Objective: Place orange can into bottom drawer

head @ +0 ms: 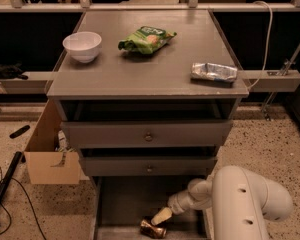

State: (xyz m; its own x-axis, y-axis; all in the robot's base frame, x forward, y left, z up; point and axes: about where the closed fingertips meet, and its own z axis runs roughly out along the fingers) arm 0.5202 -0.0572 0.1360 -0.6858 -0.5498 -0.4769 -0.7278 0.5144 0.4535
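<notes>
The orange can (153,229) lies on its side on the floor of the open bottom drawer (125,199), near its front edge. My gripper (161,216) reaches into the drawer from the right, its pale tip just above and behind the can. The gripper is open and the can lies free of it. The white arm (240,204) fills the lower right.
On the cabinet top stand a white bowl (82,45), a green snack bag (146,38) and a silver foil packet (214,72). Two shut grey drawers with round knobs (148,136) sit above the open one. A cardboard box (47,156) stands at the left, with cables on the floor.
</notes>
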